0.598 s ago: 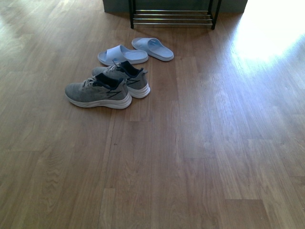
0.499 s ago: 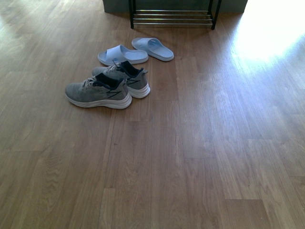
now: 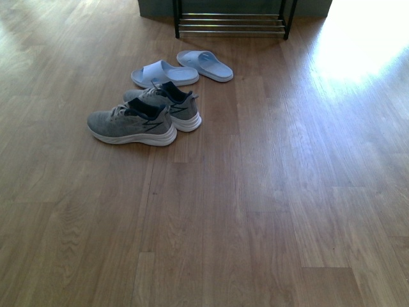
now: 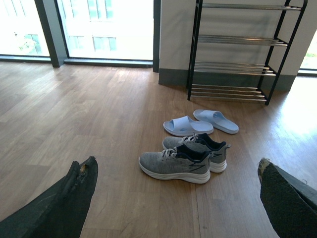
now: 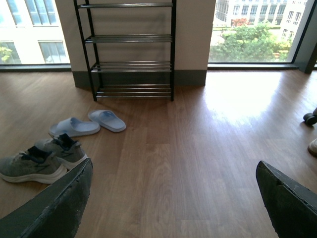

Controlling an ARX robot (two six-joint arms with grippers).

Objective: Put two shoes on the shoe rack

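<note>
Two grey knit sneakers stand side by side on the wooden floor: the near sneaker (image 3: 131, 125) (image 4: 173, 165) (image 5: 27, 166) and the far sneaker (image 3: 167, 104) (image 4: 203, 148) (image 5: 62, 148). Behind them lie two pale blue slides (image 3: 164, 74) (image 3: 205, 64). The shoe rack (image 3: 231, 22) (image 4: 237, 49) (image 5: 131, 49) stands against the wall, its shelves bare. My left gripper (image 4: 176, 198) is open, well short of the sneakers. The right gripper (image 5: 173, 198) is open over bare floor, the sneakers off to one side. Neither arm shows in the front view.
Large windows flank the rack's wall. A bright sun patch (image 3: 358, 45) lies on the floor at the right. A caster wheel (image 5: 310, 118) and a pale object (image 5: 313, 146) sit at the edge of the right wrist view.
</note>
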